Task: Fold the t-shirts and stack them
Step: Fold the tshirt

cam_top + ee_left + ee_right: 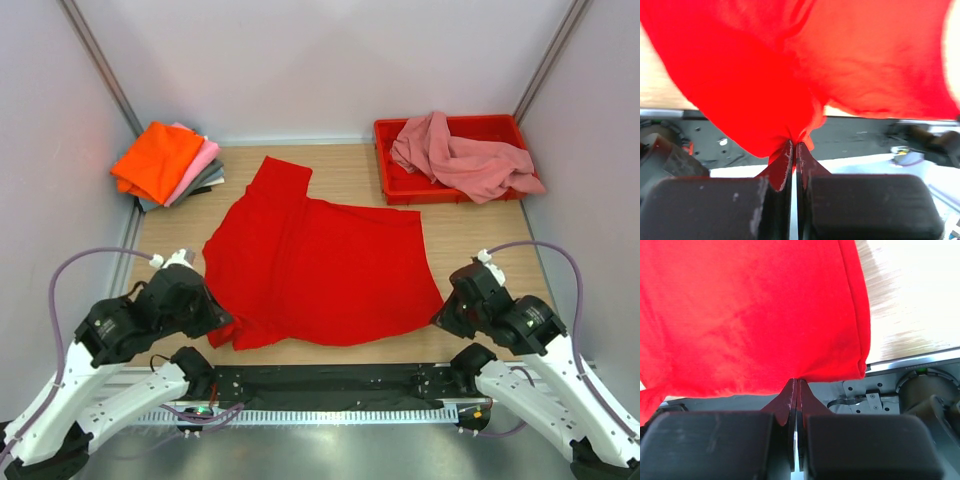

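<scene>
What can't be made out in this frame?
- Top view: the orange t-shirt lies on top, so only edges of the pink t-shirt and grey t-shirt beneath show.
- Top view: the dusty pink t-shirt hides the floor of the red tray.
- Wrist views: the red t-shirt, blurred close up, blocks most of the table.

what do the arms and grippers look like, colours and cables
The left arm and right arm have white lower links and black upper sections, each with a looping pale purple cable. The left gripper and right gripper have black, scuffed fingers tapering to thin tips.
</scene>
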